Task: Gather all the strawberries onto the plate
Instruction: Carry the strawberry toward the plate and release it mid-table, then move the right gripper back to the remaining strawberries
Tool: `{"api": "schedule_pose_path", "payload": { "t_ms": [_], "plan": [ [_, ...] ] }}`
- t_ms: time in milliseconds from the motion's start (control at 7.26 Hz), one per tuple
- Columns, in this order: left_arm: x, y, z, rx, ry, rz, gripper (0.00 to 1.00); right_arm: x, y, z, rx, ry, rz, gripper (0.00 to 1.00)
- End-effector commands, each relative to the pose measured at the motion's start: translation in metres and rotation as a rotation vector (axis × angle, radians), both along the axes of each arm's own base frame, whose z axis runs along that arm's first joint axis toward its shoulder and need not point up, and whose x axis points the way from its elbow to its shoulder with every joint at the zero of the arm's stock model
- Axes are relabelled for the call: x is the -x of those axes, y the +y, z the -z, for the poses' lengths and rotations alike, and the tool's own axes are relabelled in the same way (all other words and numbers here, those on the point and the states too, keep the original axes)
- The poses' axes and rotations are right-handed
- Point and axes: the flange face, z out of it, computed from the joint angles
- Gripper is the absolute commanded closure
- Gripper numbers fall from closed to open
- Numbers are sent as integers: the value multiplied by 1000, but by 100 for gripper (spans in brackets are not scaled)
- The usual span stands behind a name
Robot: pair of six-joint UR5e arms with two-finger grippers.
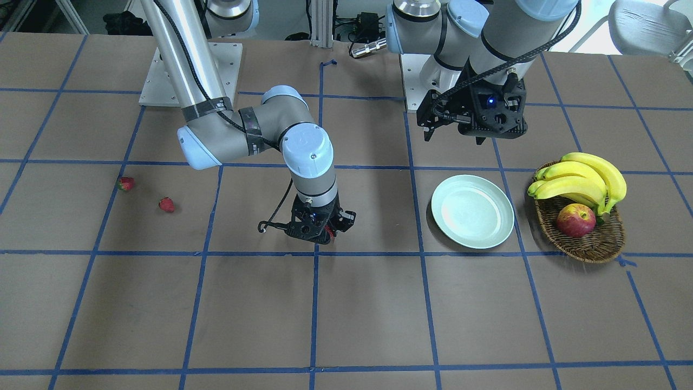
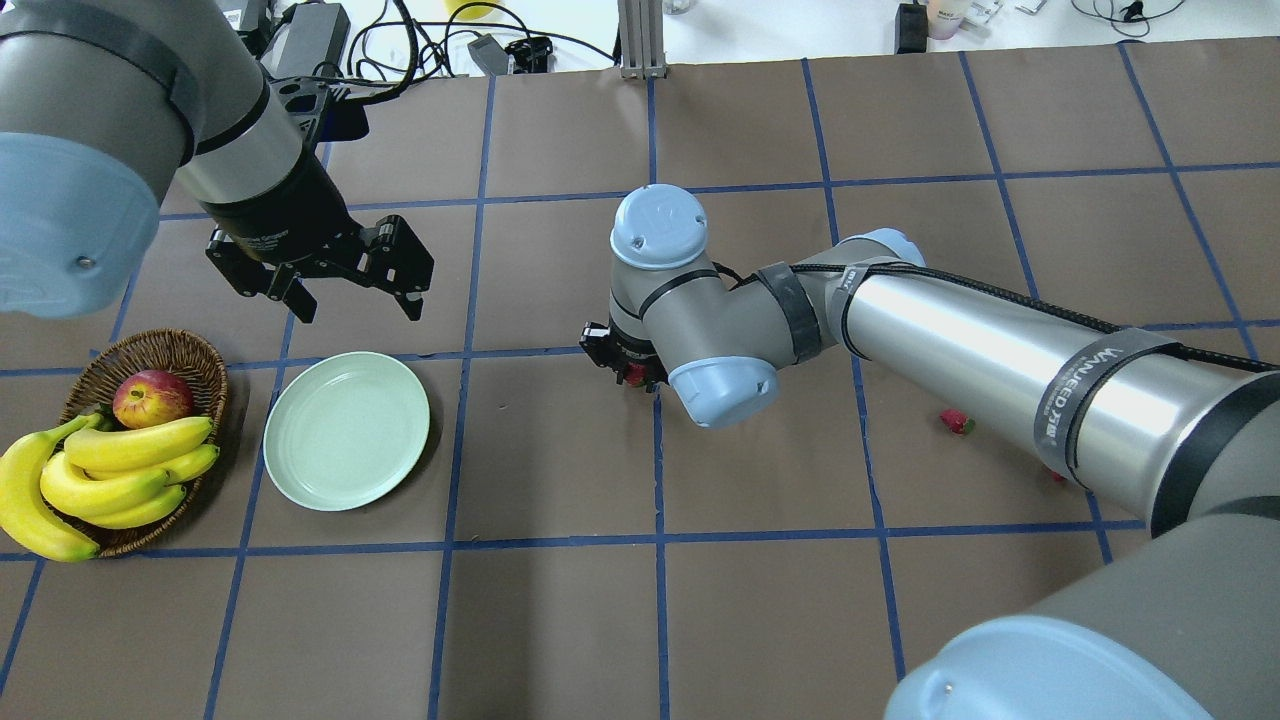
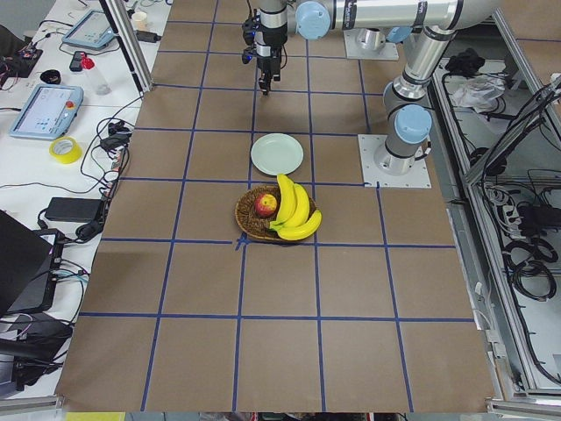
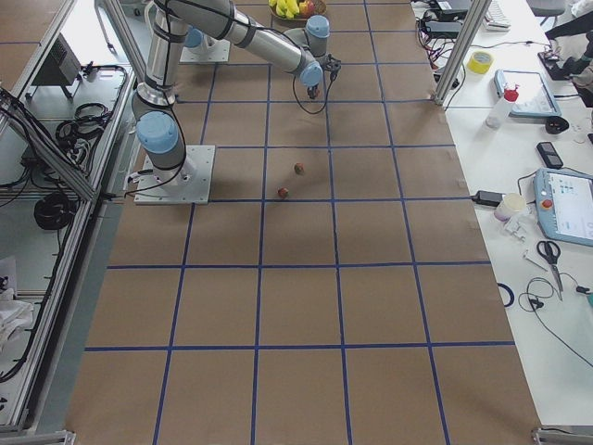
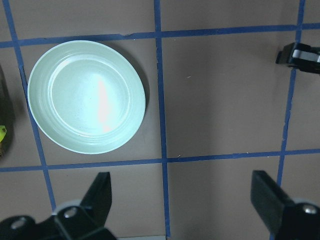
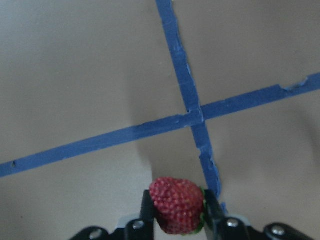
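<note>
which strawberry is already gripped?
The strawberry pinched in the right gripper, above a tape crossing. The other two lie loose on the table, untouched.

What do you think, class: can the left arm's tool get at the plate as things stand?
Probably yes. The left tool hangs open just beyond the plate, which lies bare; nothing stands between them, and the basket sits apart at its side.

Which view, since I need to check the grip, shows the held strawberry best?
The right wrist view: the strawberry sits close up, pinched between the fingers of the right gripper. The front and overhead views show only a red speck of it; the side views are too distant.
</note>
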Motion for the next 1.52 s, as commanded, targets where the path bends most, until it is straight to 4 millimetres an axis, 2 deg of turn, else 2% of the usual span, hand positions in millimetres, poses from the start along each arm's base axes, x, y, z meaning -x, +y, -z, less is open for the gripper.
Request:
{"api": "schedule_pose_path", "payload": {
  "t_ms": [0, 138, 413, 551, 689, 827, 965, 1102, 1378],
  "plan": [
    [0, 1, 1, -3, 5, 4, 0, 0, -1, 4, -1, 10, 4, 14],
    [0, 1, 1, -3, 5, 3, 0, 0, -1, 3, -1, 10, 4, 6],
    [0, 1, 1, -3, 3, 4, 0, 0, -1, -1, 5, 11, 3, 3],
    [0, 1, 1, -3, 4, 0, 0, 2, -2, -12, 18, 9, -1, 2],
    [0, 1, 1, -3, 5, 4, 0, 13, -1, -29, 43, 6, -43, 1],
    [-1, 1, -1, 0, 0, 4, 0, 44, -6, -41, 33, 74, -115, 1],
    [0, 1, 1, -3, 4, 0, 0, 91, -10, -60, 4, 104, -158, 1],
    [0, 0, 2, -6, 4, 0, 0, 137, -4, -69, -8, 107, -234, 1],
    [0, 2, 0, -1, 3, 6, 0, 221, 16, -54, -31, 102, -375, 2]
  ]
}}
